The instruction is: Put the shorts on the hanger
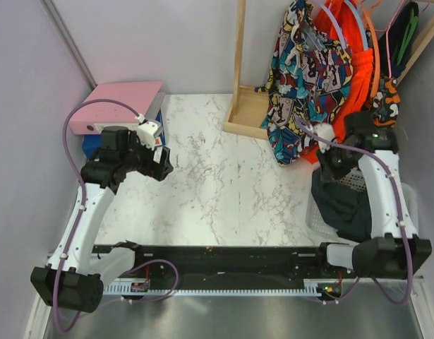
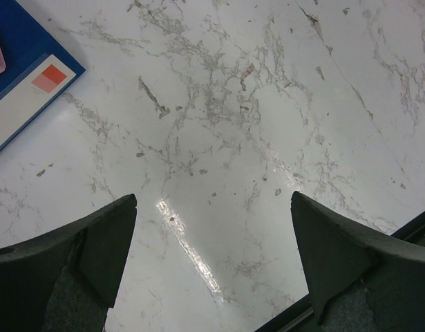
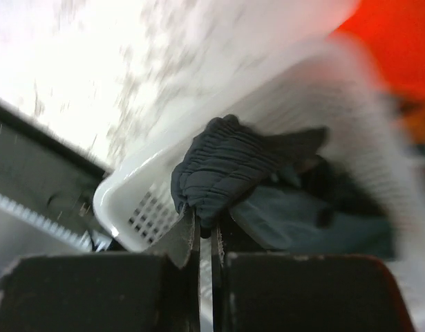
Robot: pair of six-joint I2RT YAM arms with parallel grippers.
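Observation:
The black shorts (image 1: 341,205) hang in a bunch from my right gripper (image 1: 329,165) above the white basket (image 1: 408,205) at the table's right edge. In the right wrist view the gripper (image 3: 205,225) is shut on the shorts' gathered waistband (image 3: 226,166), with more dark fabric lying in the basket (image 3: 146,207). The thin orange hanger (image 1: 372,49) hangs on the rack at the back right, among other garments. My left gripper (image 1: 162,162) is open and empty over the marble table; in the left wrist view (image 2: 212,200) only bare tabletop lies between the jaws.
A comic-print garment (image 1: 305,63) and a bright orange garment (image 1: 352,67) hang on the wooden rack (image 1: 240,70). Light blue (image 1: 332,25), pink (image 1: 392,32) and green (image 1: 410,32) hangers hang there too. A pink box (image 1: 118,106) on a blue book (image 2: 25,90) sits back left.

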